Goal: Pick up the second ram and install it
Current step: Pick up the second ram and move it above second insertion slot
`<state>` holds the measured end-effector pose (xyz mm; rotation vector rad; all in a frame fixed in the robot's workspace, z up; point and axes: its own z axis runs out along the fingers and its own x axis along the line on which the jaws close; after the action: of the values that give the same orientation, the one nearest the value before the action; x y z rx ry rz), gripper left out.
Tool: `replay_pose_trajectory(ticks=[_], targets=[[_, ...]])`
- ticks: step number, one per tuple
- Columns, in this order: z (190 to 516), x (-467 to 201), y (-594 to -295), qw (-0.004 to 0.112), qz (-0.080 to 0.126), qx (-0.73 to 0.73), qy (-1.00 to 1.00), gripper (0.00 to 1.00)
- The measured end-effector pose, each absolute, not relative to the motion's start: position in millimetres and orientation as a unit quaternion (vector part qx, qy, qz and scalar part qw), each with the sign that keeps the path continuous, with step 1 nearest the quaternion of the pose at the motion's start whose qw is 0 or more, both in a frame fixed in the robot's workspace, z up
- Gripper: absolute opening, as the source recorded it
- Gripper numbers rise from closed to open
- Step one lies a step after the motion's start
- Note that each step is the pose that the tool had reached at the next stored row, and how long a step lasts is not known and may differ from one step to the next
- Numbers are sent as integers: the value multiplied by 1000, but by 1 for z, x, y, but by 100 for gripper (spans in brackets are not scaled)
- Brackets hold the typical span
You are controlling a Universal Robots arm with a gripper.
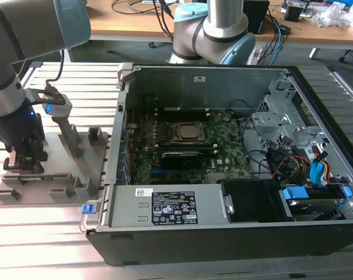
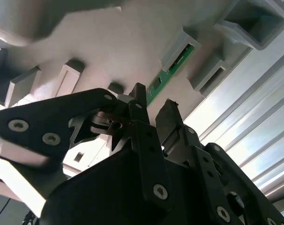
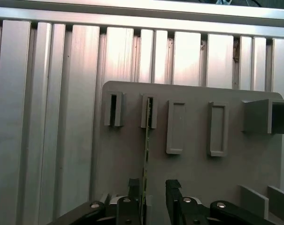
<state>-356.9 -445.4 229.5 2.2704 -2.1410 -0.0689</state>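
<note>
— What is the exterior view showing?
— The arm (image 1: 13,87) is reaching down at that view's left. The claw (image 1: 23,162) is hanging low over a grey holder plate (image 1: 77,158) that is lying on the ribbed metal bench (image 1: 36,233). The second ram (image 1: 46,174) is sitting on edge in that plate, right below the claw. The open computer case (image 1: 194,245) is standing well apart, toward that view's right, with its motherboard (image 1: 223,157) facing up.
— And the second wrist view?
— The claw (image 2: 153,110) is standing apart there. The ram's green edge (image 2: 172,70) is running from a grey slot block (image 2: 179,44) toward the gap.
— And the first wrist view?
— The ram (image 3: 146,145) is showing edge-on. Its far end is sitting in a slot block (image 3: 151,112) and its near end is lying between the two fingers (image 3: 134,187). It is sitting just beside one finger with a clear gap to the other, so the claw (image 3: 153,187) is straddling it, not clamping it
</note>
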Motion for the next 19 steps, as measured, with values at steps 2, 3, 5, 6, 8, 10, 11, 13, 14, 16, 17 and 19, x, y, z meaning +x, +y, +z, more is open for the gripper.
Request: replay_pose_trajectory(ticks=[2,3,5,6,8,10,11,13,14,16,17,19], targets=[[223,-362,-449,10,-22,728,-685,36],[221,-365,-449,10,-22,728,-685,36],[216,-369,-449,10,-22,726,-687,36],[212,-369,-449,9,-22,720,-694,36],[207,-369,-449,9,-23,701,-712,36],[204,-369,-449,9,-23,695,-718,36],[203,-369,-449,9,-23,695,-718,36],[201,-369,-449,9,-23,695,-719,36],[200,-369,-449,9,-23,695,-718,36],[198,-369,-449,9,-23,695,-719,36],[198,-369,-449,9,-23,695,-718,36],[198,-369,-449,6,-21,695,-719,36]])
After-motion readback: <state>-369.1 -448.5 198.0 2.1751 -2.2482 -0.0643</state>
